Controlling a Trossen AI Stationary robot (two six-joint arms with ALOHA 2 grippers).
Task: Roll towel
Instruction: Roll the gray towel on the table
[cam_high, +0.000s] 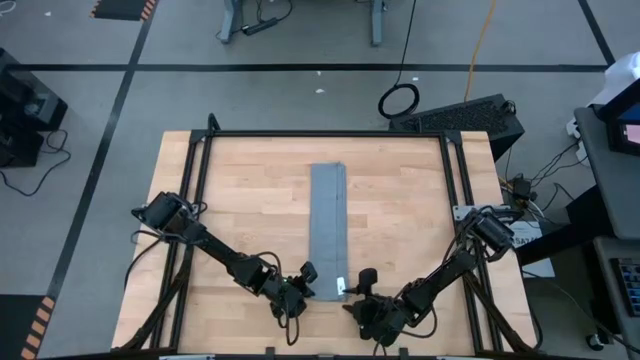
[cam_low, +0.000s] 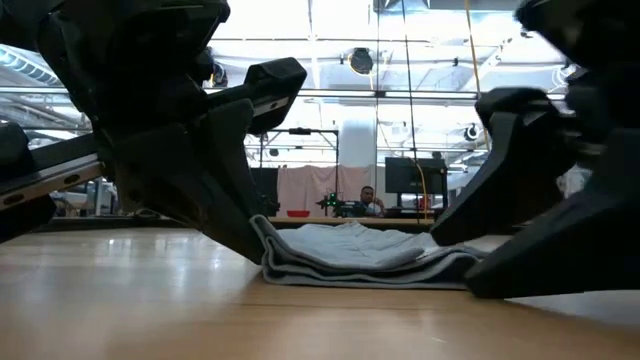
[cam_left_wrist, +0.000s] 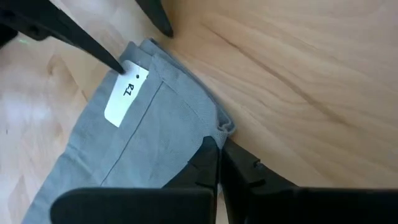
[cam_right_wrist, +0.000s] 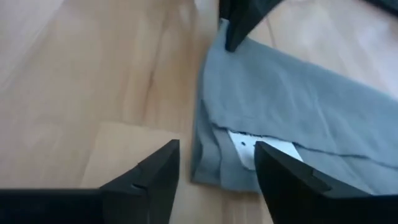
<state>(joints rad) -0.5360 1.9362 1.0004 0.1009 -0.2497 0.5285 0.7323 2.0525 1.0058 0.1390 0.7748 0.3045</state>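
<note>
Dark fingers (cam_left_wrist: 214, 171) of the left gripper (cam_high: 303, 281) were pressed together at one near corner of the towel (cam_high: 328, 229), their tips touching the corner's folded edge; whether any cloth was pinched between them could not be told. At the other near corner the right gripper (cam_high: 362, 283) had its fingers (cam_right_wrist: 155, 171) spread apart, one on each side of that corner and just above the wood, not clamped on the fabric. A white tag (cam_right_wrist: 261, 149) with dark marks lay on the towel's near end, between the two grippers.

Outward from the fingers, the grey-blue towel lay flat as a long narrow folded strip in the middle of the wooden surface (cam_high: 240, 190), running from the near edge toward the far side. In the low view its near end showed layered folds, with both grippers flanking it.

Each arm reached in from its own side of the black frame (cam_high: 320, 134) around the surface. Beyond the surface, a person (cam_low: 367, 199) sat far back in the room.
</note>
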